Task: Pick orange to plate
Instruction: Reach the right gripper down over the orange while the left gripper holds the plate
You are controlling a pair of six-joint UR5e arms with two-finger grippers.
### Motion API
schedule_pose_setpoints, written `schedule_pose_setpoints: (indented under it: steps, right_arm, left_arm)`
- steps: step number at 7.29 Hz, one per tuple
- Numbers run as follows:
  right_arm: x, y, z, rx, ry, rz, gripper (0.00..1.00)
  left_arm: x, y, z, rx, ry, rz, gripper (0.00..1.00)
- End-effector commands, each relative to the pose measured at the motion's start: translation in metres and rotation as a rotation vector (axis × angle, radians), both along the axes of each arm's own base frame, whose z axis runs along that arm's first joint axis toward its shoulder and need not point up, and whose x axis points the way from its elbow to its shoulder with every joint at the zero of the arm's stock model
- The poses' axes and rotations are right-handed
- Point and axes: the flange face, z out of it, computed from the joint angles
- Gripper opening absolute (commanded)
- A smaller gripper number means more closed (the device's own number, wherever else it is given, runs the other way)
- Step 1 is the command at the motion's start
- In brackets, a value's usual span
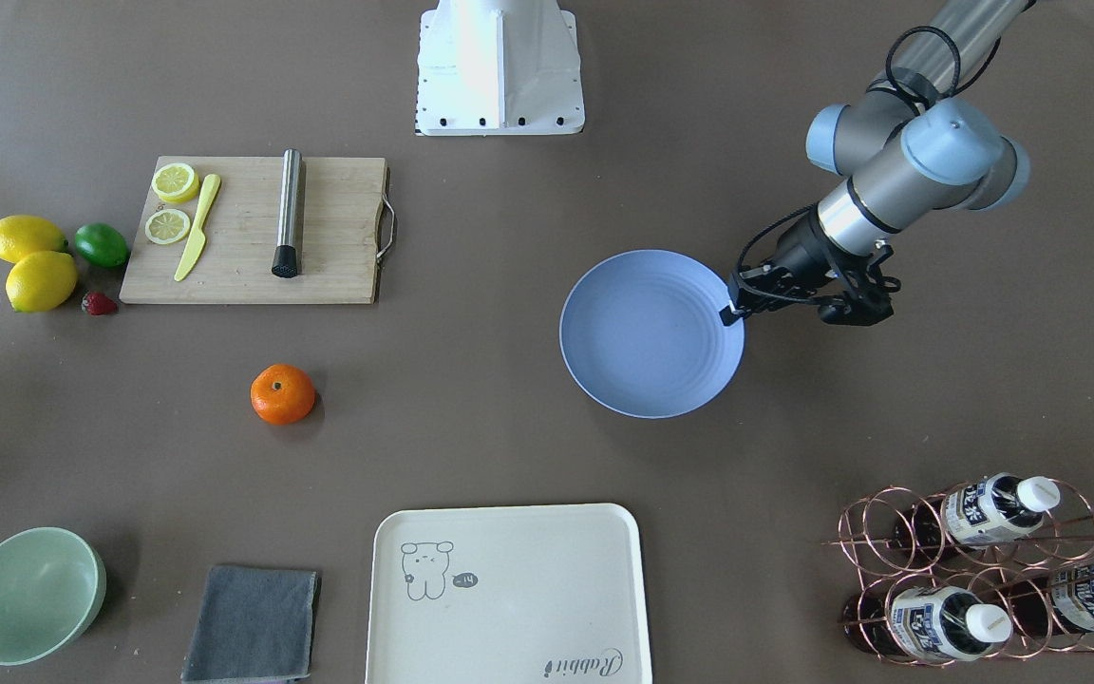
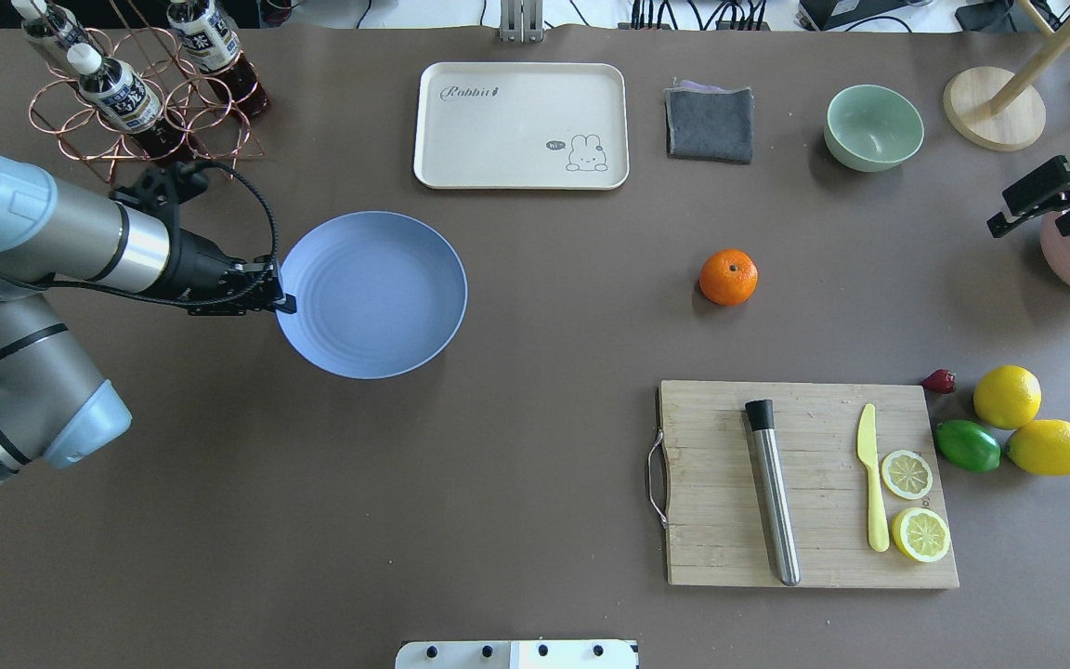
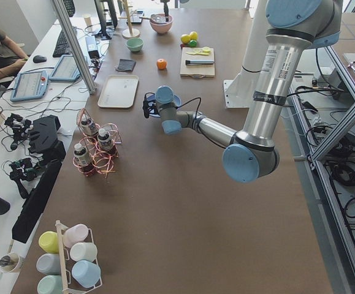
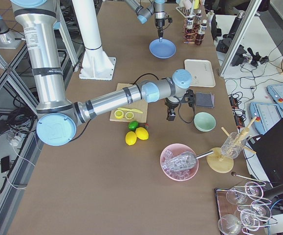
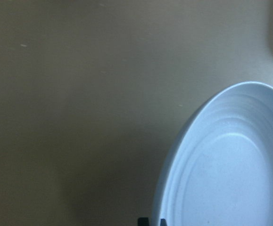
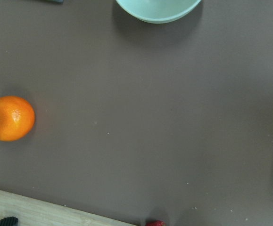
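Orange sits on the bare table, well apart from the plate, between the cutting board and the cream tray. Left gripper is at the plate's rim with its fingers close together and looks to be pinching it. Its wrist view shows only fingertip stubs at the frame bottom. Right gripper is partly cut off at the frame edge and its fingers look spread. The front view clips it almost entirely.

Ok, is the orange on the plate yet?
No, the orange sits on the bare table, well apart from the plate, which holds nothing.
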Motion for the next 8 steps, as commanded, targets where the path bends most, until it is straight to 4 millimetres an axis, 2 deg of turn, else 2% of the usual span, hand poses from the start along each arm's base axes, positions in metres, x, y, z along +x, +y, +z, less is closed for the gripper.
schedule_pose_setpoints:
  steps: [1,2,4,5,6,8]
  right_arm:
    - [-0.112,0.006,-0.037,0.033,0.021,0.057,1.0]
    - [-0.152,0.006,-0.045,0.019,0.019,0.077,1.0]
    - [-0.191,0.003,-0.049,0.037,0.056,0.072,1.0]
    - [-0.208,-0.008,-0.055,0.036,0.058,0.067,1.0]
    - [-0.232,-0.021,-0.068,0.002,0.056,0.082,1.0]
    - [-0.257,-0.017,-0.082,-0.023,0.047,0.081,1.0]
  left_arm:
    - [0.08,0.043,-0.064,0.012,-0.028,0.003,0.0]
    - [0.097,0.052,-0.078,0.001,-0.014,-0.002,0.0]
    - [0.131,0.078,-0.091,0.01,-0.009,-0.015,0.0]
    - [0.143,0.083,-0.097,0.012,-0.008,-0.01,0.0]
    - [0.152,0.09,-0.096,0.021,-0.014,-0.021,0.0]
    - [0.154,0.092,-0.095,0.017,-0.026,-0.017,0.0]
